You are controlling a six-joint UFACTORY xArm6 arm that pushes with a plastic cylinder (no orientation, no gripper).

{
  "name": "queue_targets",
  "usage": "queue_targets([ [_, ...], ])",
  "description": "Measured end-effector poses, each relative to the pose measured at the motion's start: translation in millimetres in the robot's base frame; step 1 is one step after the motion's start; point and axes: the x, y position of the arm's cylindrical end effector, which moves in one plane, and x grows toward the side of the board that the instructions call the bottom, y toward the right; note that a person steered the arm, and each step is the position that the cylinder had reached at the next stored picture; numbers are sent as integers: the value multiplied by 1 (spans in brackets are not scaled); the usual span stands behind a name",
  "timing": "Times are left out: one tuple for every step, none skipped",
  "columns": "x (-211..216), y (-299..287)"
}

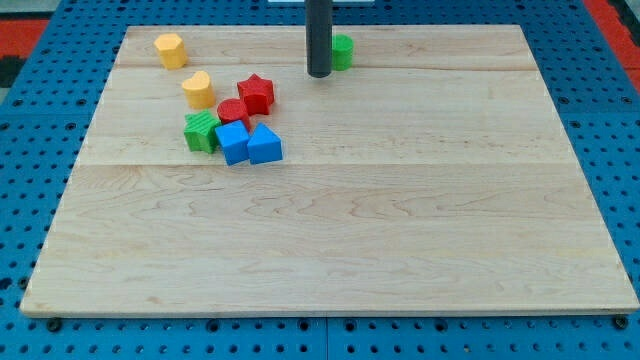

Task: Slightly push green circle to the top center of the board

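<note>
The green circle point(342, 51) stands near the view's top, just right of centre, partly hidden behind my rod. My tip point(319, 74) rests on the board just left of and slightly below the green circle, touching or nearly touching it. The wooden board point(400, 220) fills most of the view.
A yellow hexagon block point(170, 49) sits at the top left. A yellow heart-like block point(199, 89) lies below it. A cluster holds a red star point(256, 94), a red round block point(232, 112), a green star-like block point(201, 131), a blue cube point(232, 143) and a blue triangle point(265, 145).
</note>
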Motion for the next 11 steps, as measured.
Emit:
queue_targets([
  [0, 9],
  [-9, 57],
  [-46, 94],
  [-79, 110],
  [-82, 95],
  [-82, 94],
  [-84, 108],
  [-63, 100],
  [-46, 72],
  [-34, 30],
  [-19, 55],
])
